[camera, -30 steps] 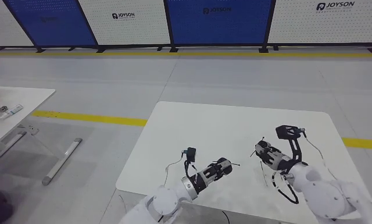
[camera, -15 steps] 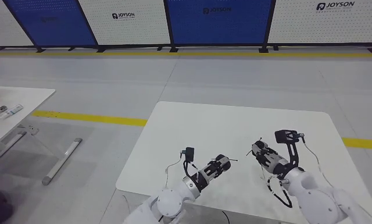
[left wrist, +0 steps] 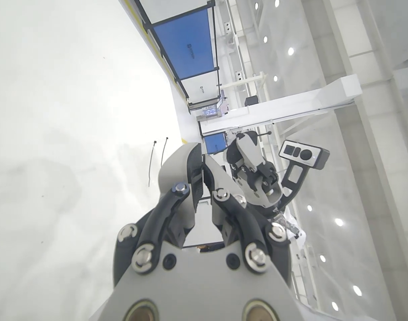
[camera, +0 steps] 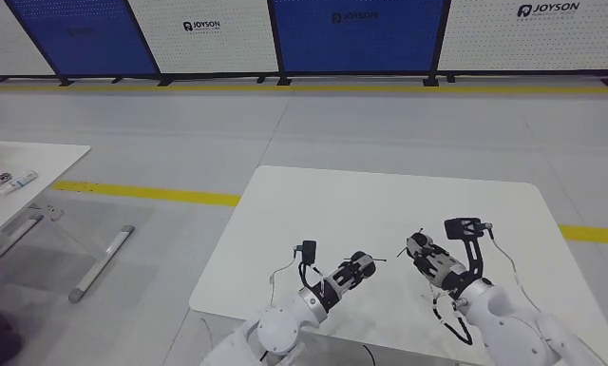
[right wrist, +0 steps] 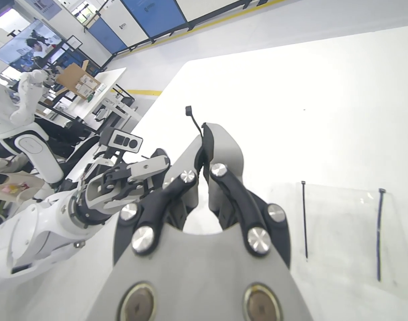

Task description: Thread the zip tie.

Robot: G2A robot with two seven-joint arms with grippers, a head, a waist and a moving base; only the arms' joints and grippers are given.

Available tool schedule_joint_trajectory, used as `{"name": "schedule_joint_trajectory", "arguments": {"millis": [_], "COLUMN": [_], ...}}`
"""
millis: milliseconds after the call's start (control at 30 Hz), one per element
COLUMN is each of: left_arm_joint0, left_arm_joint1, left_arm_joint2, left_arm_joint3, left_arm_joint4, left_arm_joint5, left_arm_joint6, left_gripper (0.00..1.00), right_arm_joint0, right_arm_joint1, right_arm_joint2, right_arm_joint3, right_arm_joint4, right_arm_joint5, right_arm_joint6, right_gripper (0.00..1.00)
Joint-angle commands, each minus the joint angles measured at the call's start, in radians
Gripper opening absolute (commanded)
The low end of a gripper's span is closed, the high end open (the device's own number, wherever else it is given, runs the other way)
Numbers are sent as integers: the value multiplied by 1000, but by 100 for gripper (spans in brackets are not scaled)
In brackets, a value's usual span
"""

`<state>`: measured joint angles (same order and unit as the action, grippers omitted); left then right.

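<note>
Black zip tie (right wrist: pixel 193 120) is sitting clamped in the right gripper (right wrist: pixel 204 133), centre frame; left gripper (left wrist: pixel 201 160) is pinching shut; threading is looking unstarted.

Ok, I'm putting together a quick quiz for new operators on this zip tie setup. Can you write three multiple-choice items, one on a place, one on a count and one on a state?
1. Where do the loose zip ties lie?
A. on the white table
B. on the floor
C. in a bin

2. How many zip ties lie loose there?
A. one
B. two
C. five

3. How is the right end effector?
A. wide open and empty
B. shut on a black zip tie
C. shut on a screwdriver

Answers:
1 A, both lie flat on the tabletop.
2 B, the right wrist view shows two, side by side and apart.
3 B, the fingers pinch the strap and its head sticks out past the fingertips.
</note>
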<state>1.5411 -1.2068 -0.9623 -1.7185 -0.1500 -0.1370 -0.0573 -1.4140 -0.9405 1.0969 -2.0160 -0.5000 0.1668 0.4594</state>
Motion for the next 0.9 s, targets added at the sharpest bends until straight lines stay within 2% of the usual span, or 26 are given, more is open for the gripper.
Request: {"name": "schedule_joint_trajectory", "arguments": {"millis": [0, 400, 733, 867], "left_arm_joint0": [0, 0, 0, 0], "left_arm_joint1": [0, 0, 0, 0], "left_arm_joint2": [0, 0, 0, 0], "left_arm_joint3": [0, 0, 0, 0], "left_arm_joint4": [0, 0, 0, 0], "left_arm_joint5": [0, 0, 0, 0], "left_arm_joint6": [1, 1, 1, 1], "left_gripper": [0, 0, 0, 0], "right_arm_joint0": [0, -1, 22, 30], "right_arm_joint1": [-1, -1, -21, -26], "right_arm_joint2": [0, 0, -44, -49], "right_arm_joint3": [1, 2, 44, 56], "right_arm_joint4": [0, 0, -1, 1], "right_arm_joint5": [-4, -5, -36, -30], "right_arm_joint6": [0, -3, 8, 5], "right_gripper": [0, 0, 0, 0]}}
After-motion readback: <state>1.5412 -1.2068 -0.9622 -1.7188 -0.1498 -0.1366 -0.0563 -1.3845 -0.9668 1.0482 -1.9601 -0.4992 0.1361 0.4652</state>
